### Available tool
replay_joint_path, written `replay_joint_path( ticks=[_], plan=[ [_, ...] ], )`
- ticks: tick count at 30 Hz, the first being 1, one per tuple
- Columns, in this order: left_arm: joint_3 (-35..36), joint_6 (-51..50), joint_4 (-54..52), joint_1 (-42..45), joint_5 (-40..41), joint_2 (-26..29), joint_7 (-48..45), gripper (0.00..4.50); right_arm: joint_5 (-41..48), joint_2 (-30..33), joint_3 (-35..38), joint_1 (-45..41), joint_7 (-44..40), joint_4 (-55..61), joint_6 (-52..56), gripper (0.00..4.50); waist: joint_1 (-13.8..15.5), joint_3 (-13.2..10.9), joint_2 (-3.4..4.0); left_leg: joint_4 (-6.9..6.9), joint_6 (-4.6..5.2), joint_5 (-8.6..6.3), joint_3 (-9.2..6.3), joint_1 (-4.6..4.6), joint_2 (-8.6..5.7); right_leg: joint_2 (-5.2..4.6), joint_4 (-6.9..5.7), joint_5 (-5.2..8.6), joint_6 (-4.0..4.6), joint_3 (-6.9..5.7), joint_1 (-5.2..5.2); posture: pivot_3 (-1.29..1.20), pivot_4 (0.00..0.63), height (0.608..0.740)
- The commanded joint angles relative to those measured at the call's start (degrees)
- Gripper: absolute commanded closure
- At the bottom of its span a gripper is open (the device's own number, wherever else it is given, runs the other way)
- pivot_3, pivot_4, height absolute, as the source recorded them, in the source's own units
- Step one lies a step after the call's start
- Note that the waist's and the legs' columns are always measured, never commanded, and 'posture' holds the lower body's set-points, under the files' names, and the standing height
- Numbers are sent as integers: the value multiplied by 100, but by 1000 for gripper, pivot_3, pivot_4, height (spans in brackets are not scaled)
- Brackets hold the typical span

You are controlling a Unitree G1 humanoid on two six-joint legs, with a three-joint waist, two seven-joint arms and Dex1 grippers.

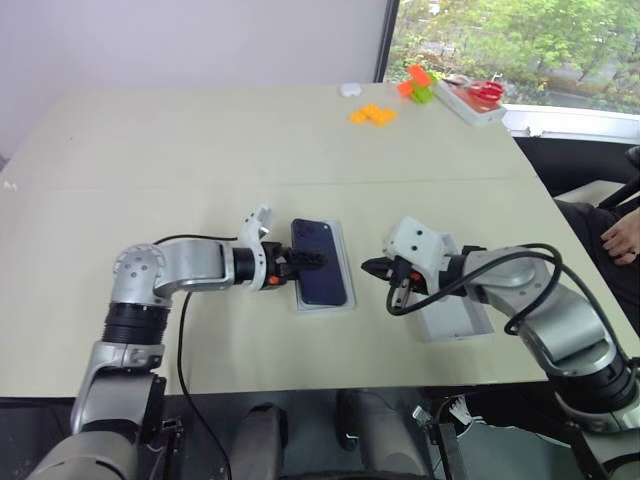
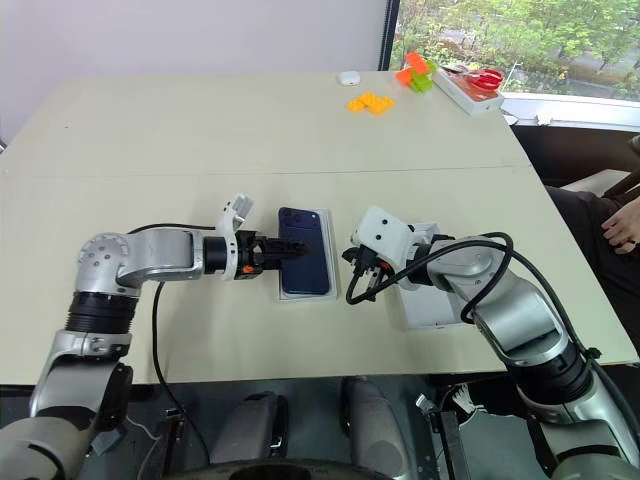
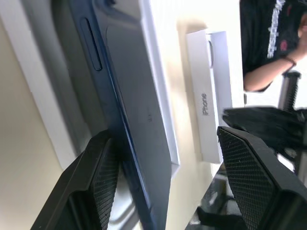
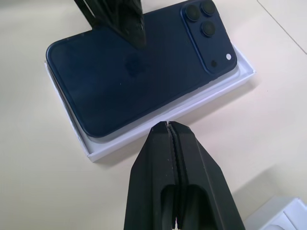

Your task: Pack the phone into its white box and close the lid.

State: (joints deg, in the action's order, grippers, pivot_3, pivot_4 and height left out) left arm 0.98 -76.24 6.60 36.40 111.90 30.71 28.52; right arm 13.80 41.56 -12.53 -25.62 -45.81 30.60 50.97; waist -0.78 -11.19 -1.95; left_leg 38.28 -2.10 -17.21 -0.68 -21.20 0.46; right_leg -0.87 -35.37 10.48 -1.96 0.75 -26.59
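Observation:
The dark blue phone (image 1: 322, 265) lies back up in the white box (image 4: 163, 118) at the middle of the table, its camera cluster at the far end. My left gripper (image 1: 316, 259) reaches in from the left, open, its fingers (image 3: 98, 179) over the phone's left long edge and not closed on it. My right gripper (image 4: 169, 127) is shut and empty, its tip just off the box's right wall. Partly under my right arm, to the right of the box, the lid (image 1: 455, 320) rests on the table.
At the table's far right corner lie orange pieces (image 1: 372, 115), a green and orange block (image 1: 416, 85) and a white tray with red scissors (image 1: 478, 97). A person's hand (image 1: 625, 240) shows off the right edge. A black cable (image 1: 182, 330) hangs from my left arm.

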Motion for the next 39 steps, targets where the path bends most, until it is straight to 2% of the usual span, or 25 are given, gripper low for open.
replay_joint_path(
  ticks=[1,6,10,14,16,18,20,21,27,39],
  plan=[
    [24,-74,-459,31,110,404,-423,1216,31,26,24,-133,-3,39,-83,4500,1,0,0,0,0,0,-1,0,0,1,-1,0,0,0,0,0,150,727],
    [187,-26,-823,-222,110,1286,-960,1216,30,23,9,-163,-11,-19,-125,4500,-2,0,0,0,0,0,1,2,1,1,-1,2,0,0,0,0,150,727],
    [376,333,-708,-386,93,1816,-863,1216,22,7,-20,-184,-25,-69,-179,4500,2,0,0,-1,0,0,1,2,3,2,0,5,-2,0,0,0,150,727],
    [780,991,-978,-646,-548,1868,-900,1216,-9,-17,-48,-209,-10,-145,-253,4500,9,0,0,0,0,0,2,1,3,0,2,7,0,-1,0,0,150,727],
    [818,1362,-1481,-901,-1722,1925,-1164,1216,-32,-38,-52,-226,23,-192,-292,4500,11,0,0,-1,0,0,4,0,3,0,4,4,4,-1,0,0,150,727],
    [835,1661,-1775,-1089,-2537,1899,-1345,1216,-53,-56,-60,-250,51,-236,-325,4500,10,0,0,-1,0,0,7,-2,2,-1,8,4,4,0,0,0,150,727],
    [187,2698,-2478,-1714,-4651,2315,-1971,1216,-114,-209,59,-256,232,-411,-548,4500,-20,1,-2,-1,0,0,9,-2,3,0,9,4,5,1,0,0,150,727],
    [-53,3123,-2685,-1990,-5420,2459,-2309,1216,-156,-245,79,-260,288,-472,-637,4500,-32,1,-2,-4,0,0,15,1,4,3,11,7,10,7,0,0,150,727],
    [-145,3901,-2828,-2834,-6574,2310,-3880,1216,-222,-318,116,-170,347,-688,-997,4500,20,1,-1,-5,1,-1,20,1,11,8,12,20,9,9,-3,0,150,727],
    [-343,3648,-2932,-2852,-7689,1492,-4424,1216,-260,16,248,91,207,-624,-1105,4500,-6,1,-2,-3,13,-7,22,2,17,12,13,7,-14,11,-1,0,150,727]
  ],
)
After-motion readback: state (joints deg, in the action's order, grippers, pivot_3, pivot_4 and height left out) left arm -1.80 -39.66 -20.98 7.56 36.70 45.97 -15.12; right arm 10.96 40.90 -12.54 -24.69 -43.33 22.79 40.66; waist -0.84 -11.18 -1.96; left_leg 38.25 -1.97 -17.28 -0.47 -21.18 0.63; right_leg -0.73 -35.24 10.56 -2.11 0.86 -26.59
